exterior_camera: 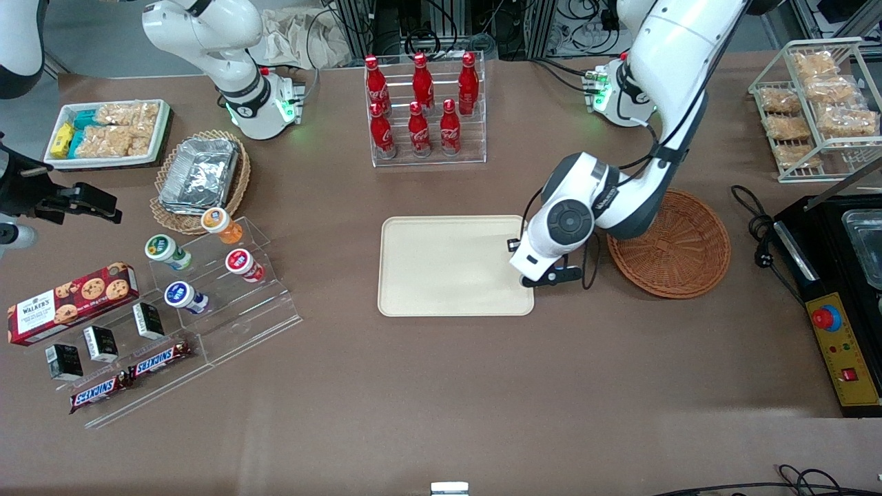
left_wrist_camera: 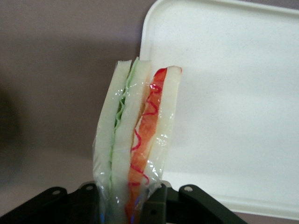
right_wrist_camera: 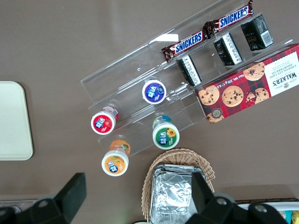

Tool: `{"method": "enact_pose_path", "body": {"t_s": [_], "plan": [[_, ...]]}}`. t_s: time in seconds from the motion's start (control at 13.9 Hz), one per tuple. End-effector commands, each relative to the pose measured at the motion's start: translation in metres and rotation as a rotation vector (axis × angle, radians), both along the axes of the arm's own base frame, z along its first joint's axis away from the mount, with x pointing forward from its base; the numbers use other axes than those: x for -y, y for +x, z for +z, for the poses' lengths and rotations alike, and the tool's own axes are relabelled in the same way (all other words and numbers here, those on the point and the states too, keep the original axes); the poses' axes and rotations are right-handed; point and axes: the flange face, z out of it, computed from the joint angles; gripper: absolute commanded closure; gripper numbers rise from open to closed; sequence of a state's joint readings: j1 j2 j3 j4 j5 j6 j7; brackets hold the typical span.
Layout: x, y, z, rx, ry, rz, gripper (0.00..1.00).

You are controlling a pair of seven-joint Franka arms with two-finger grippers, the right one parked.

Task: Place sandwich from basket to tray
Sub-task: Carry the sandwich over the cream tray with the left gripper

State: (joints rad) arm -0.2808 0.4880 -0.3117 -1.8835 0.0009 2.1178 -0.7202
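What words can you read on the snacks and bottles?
"SNICKERS": on both chocolate bars.
"WALKER'S": on the red cookie box.
"Coca-Cola": on the red bottles.
Yogurt cups: large brand characters on the lids.
Small black boxes: print unreadable.
The gripper, by the tray, holds the sandwich; no words.

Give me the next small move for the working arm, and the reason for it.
Probably carry the sandwich a little farther over the tray before lowering. The gripper is shut on the wrapped sandwich and sits at the tray's edge nearest the basket, which looks empty. In the wrist view the sandwich hangs partly over bare table, so releasing here risks missing the tray.
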Motion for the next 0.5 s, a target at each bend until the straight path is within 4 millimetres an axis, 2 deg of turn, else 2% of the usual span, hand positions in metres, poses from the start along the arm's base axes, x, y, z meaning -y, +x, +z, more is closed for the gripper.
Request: {"method": "enact_pose_path", "body": {"t_s": [0.0, 0.14, 0.43], "plan": [[0.015, 0.014, -0.013, 0.006, 0.014, 0.017, 0.72], [0.031, 0.007, -0.023, 0.002, 0.022, -0.013, 0.72], [0.033, 0.008, -0.029, 0.004, 0.028, -0.027, 0.71]]}}
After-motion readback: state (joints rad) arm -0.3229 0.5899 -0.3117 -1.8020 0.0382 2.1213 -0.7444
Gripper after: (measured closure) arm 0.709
